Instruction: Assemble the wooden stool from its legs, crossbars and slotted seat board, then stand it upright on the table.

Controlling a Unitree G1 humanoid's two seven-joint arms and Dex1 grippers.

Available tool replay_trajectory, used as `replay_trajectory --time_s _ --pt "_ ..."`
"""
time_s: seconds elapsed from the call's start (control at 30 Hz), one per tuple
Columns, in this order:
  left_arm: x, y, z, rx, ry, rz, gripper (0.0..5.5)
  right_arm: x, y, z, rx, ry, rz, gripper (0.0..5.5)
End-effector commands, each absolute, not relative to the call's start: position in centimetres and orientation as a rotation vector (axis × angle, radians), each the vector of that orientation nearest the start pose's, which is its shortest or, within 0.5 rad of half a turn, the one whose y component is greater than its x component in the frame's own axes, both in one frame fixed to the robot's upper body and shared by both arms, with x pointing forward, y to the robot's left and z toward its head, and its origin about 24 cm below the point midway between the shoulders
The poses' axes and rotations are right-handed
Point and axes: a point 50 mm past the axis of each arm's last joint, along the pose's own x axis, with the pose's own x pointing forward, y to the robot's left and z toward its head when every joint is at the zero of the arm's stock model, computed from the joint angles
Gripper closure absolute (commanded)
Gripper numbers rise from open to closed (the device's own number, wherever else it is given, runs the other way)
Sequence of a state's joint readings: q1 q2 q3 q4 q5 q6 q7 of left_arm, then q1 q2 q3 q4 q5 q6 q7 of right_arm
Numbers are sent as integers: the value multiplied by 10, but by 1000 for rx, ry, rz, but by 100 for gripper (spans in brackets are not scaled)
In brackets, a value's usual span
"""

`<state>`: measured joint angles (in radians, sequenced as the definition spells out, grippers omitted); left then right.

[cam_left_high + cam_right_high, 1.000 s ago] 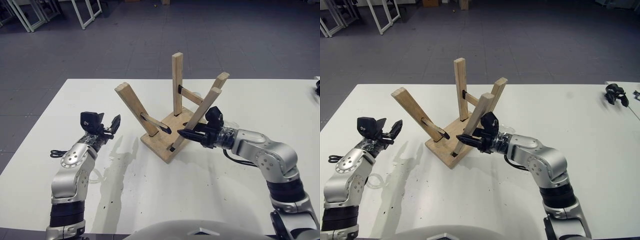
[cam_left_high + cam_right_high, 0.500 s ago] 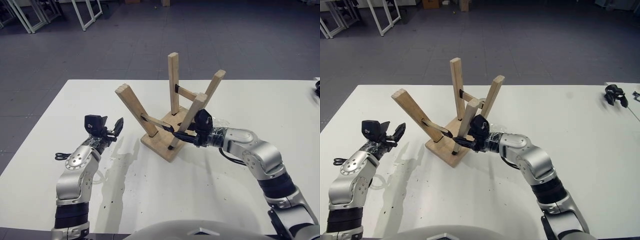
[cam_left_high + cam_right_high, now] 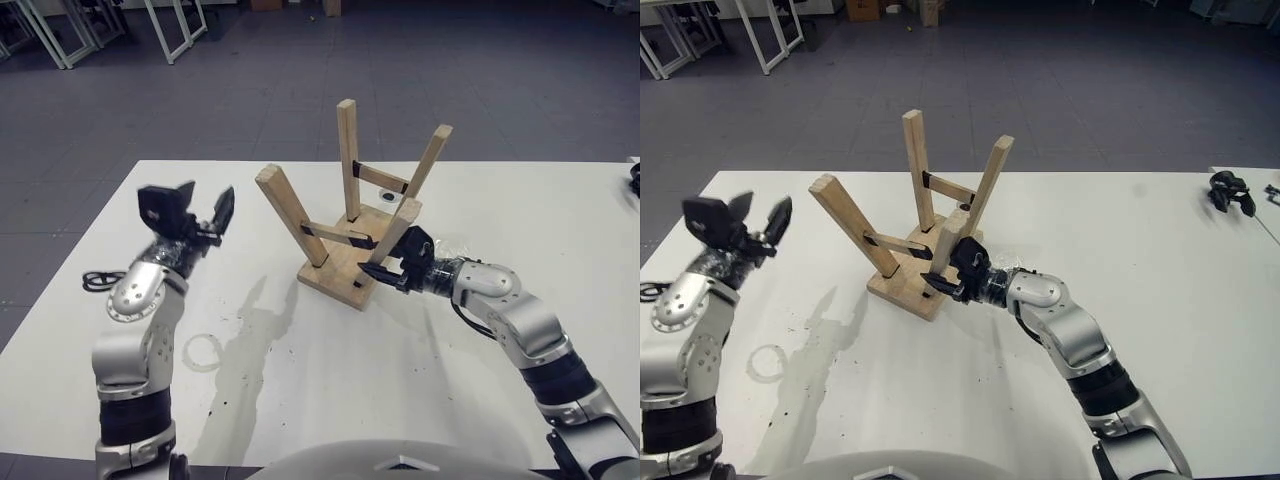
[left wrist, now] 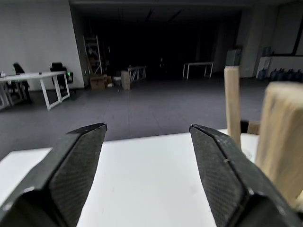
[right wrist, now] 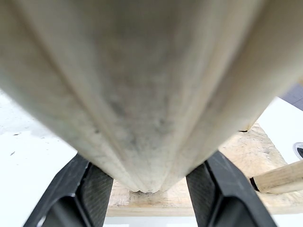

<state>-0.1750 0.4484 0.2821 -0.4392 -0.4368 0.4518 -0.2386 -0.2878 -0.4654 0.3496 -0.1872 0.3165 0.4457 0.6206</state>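
At the right pincer [image 3: 383,268]: closed on the near leg [image 3: 397,229], one black finger [image 5: 87,198] on either side of the wood, gripping low down. Just beneath that grip, the seat board [image 3: 335,271], lying face-down on the table [image 3: 420,390] with the leg meeting it at the corner. Looks like a hold for pressing the leg home in its slot, or for bracing the whole frame; hard to say which. Gripped low, most likely, for control close to the joint and not out at the free end.

Beyond the pincer, away from the robot: far-left leg [image 3: 349,160] and far-right leg [image 3: 428,158], both pointing up, joined by the upper crossbar [image 3: 383,180]. Off to the pincer's left, the fourth leg [image 3: 290,215], splayed outward and holding the lower crossbar [image 3: 338,235], whose other end is not yet fitted into the near leg. So, the stool [image 3: 351,200]: upside down, all four legs in the air, seemingly close to assembled, not yet turned onto its feet.

Right arm pose: stretched forward and inward, forearm low and nearly level above the table, elbow bent out to the right.

Farther left again, well apart from the stool: the left pincer [image 3: 192,212], spread wide, nothing in it, lifted high above the table. Forearm angled up from a bent elbow, fingers [image 4: 78,165] aimed forward, past the stool's left side. Probably moving to come in on the lower crossbar, to fit it to the near leg.
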Motion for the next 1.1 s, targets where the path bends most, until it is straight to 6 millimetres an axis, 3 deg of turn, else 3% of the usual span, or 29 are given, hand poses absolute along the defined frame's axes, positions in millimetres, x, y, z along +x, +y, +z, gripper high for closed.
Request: replay_trajectory --time_s 0.03,0.13,0.2,0.3,0.4,0.6,0.87,0.97,1.1 --pt "257 194 249 220 -433 -370 225 260 -123 54 -266 404 911 348" --pt "252 157 262 339 -454 -530 225 263 -121 58 -259 392 903 348" --pt "250 133 246 411 -379 -642 225 264 -120 58 -281 391 894 348" --pt "249 116 209 446 -250 -723 225 265 -118 55 -292 398 891 348" --pt "257 113 173 475 -162 -716 225 266 -119 53 -306 407 881 348" --pt "278 103 154 498 -172 -690 225 269 -121 51 -315 425 872 348" --pt "270 107 100 629 103 -740 225 276 -123 45 -357 477 814 348" --pt "268 112 88 669 178 -728 225 278 -128 39 -506 521 800 348" --pt "273 111 93 672 164 -683 225 274 -137 32 -628 608 812 348"
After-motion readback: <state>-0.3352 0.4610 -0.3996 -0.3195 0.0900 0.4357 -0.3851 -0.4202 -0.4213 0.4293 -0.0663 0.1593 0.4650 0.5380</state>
